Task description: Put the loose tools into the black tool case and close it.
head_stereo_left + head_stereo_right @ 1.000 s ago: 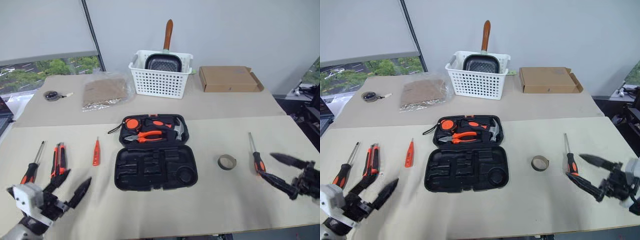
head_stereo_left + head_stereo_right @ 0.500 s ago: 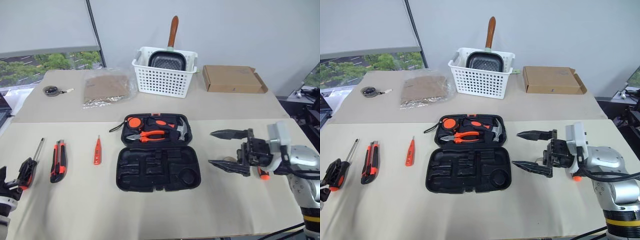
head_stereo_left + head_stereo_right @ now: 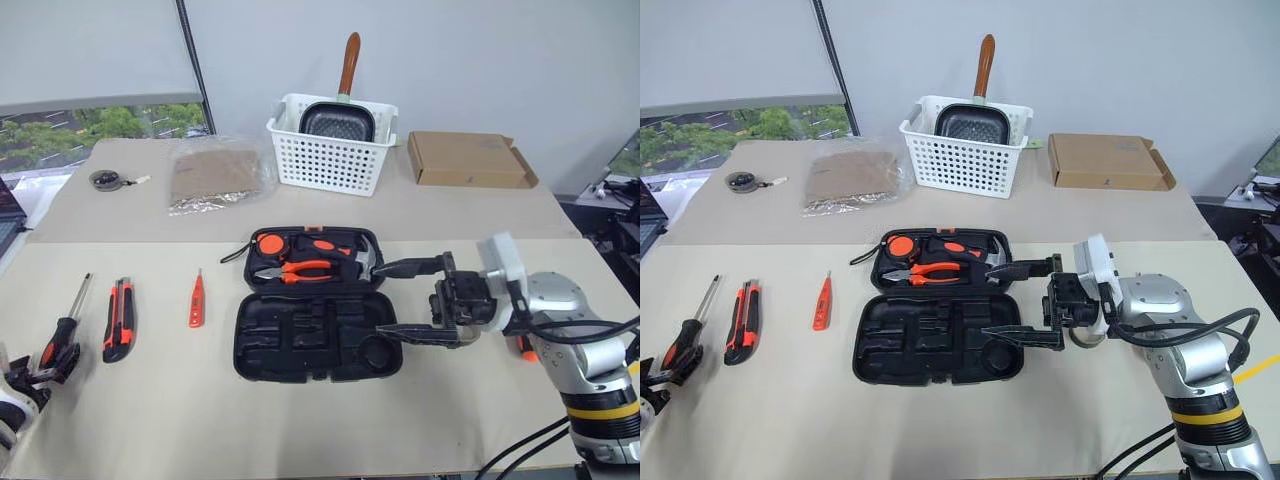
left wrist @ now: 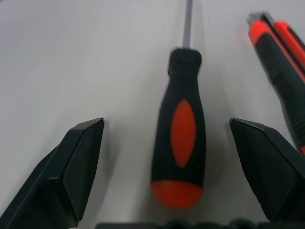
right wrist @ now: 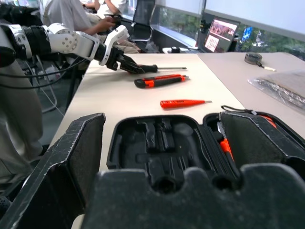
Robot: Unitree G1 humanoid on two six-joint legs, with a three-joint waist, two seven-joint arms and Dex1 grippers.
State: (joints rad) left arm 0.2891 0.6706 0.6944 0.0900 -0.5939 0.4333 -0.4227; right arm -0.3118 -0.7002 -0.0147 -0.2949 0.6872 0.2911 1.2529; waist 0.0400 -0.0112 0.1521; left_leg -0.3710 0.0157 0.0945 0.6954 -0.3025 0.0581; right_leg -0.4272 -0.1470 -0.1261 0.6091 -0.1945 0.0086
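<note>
Right gripper (image 3: 392, 298) now over open case (image 3: 315, 345), pliers (image 3: 290, 271) inside

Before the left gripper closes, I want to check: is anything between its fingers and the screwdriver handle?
Nothing visible. The left gripper is open, and the screwdriver handle lies between its fingers on bare table. The utility knife lies beside, outside the fingers.
</note>
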